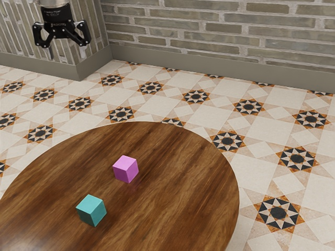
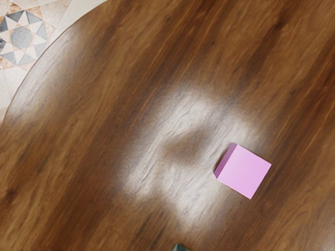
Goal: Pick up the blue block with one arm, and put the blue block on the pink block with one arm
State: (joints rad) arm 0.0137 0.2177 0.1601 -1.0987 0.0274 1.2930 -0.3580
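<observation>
Room: brick wall [image 1: 220, 26] at the back, patterned tile floor [image 1: 261, 120] all round, and a round dark wooden table [image 1: 183, 198] in the foreground.
Hand: the gripper [image 1: 60, 42] hangs high up by the wall, far above the tabletop and touching nothing.
Hand state: black fingers [image 1: 84, 37] spread wide apart, with nothing between them.
Blue block: the blue block [image 1: 91, 210], more teal than blue to my eye, sits flat on the wood well below the hand. It is the farther of the two cubes from the hand, and a corner of it is turned toward the exterior camera.
Pink block: the pink block [image 1: 125, 169] also rests on the table, between the hand and the blue block, though off the straight line. It stands near the blue one but apart from it, with bare wood showing between them.
From the hand's camera: the table [image 2: 104, 78] spreads out beneath, with a pale sheen on the grain under the hand. The pink block [image 2: 243, 171] lies just beside that sheen, its top face square to the lens. A wedge of floor [image 2: 21, 36] shows past the table's curved rim.
</observation>
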